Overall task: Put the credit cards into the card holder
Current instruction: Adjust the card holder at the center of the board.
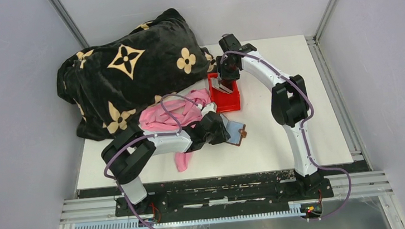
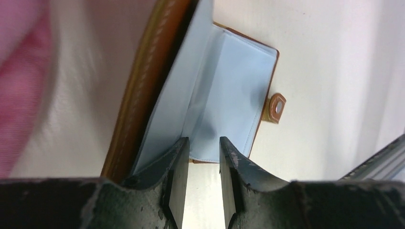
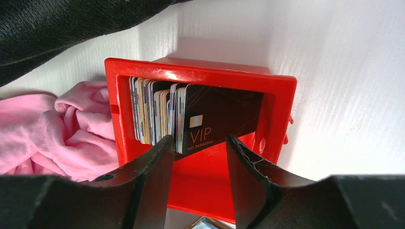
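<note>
The brown card holder (image 1: 236, 132) lies spread open on the white table, pale lining up (image 2: 229, 95), its snap tab (image 2: 276, 109) at the right edge. One flap stands tilted up at the left. My left gripper (image 1: 225, 130) (image 2: 203, 143) is open at the holder's near edge, with pale lining and table showing between the fingers. The credit cards (image 3: 157, 114) stand on edge in a red bin (image 3: 200, 71), a dark VIP card (image 3: 224, 114) in front. My right gripper (image 1: 225, 81) (image 3: 198, 140) hangs open just above them, holding nothing.
The red bin (image 1: 232, 101) sits mid-table behind the holder. A pink cloth (image 1: 180, 114) lies to the left of the bin, under the left arm. A large black blanket (image 1: 129, 71) with tan flowers covers the back left.
</note>
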Robot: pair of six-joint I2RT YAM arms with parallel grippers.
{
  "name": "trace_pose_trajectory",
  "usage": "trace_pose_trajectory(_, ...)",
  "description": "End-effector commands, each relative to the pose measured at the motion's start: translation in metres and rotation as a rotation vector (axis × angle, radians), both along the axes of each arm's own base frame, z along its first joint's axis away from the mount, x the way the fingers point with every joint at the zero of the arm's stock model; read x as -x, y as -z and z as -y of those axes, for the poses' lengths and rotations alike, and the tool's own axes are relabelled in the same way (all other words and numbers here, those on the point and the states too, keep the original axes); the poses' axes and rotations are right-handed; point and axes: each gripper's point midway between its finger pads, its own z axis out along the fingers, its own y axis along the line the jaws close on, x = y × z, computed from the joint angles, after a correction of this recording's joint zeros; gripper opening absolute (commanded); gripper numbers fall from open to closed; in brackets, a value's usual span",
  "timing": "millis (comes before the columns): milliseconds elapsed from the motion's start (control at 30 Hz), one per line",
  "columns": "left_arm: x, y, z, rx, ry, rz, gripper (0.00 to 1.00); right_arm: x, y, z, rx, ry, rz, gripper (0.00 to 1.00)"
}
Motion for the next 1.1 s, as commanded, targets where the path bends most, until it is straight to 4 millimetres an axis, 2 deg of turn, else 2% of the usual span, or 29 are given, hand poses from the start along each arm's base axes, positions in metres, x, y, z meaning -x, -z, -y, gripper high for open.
trace_pose_trajectory(0,0.056,0.055,-0.018,-0.097,-0.008,-0.268,0.38,-0.016,-0.016,-0.008,-0.059,0.001,0.058,0.50)
trace_pose_trajectory(267,0.065,0.052,0.001,0.002,-0.044,-0.338,0.38,-0.018,-0.010,-0.014,-0.106,-0.012,0.034,0.47)
trace_pose_trajectory(533,0.063,0.047,0.013,0.046,-0.043,-0.350,0.38,-0.017,-0.009,-0.017,-0.123,-0.018,0.014,0.45)
trace_pose_trajectory(1067,0.059,0.052,0.016,0.042,-0.025,-0.355,0.39,-0.015,-0.025,-0.030,-0.180,-0.030,0.021,0.34)
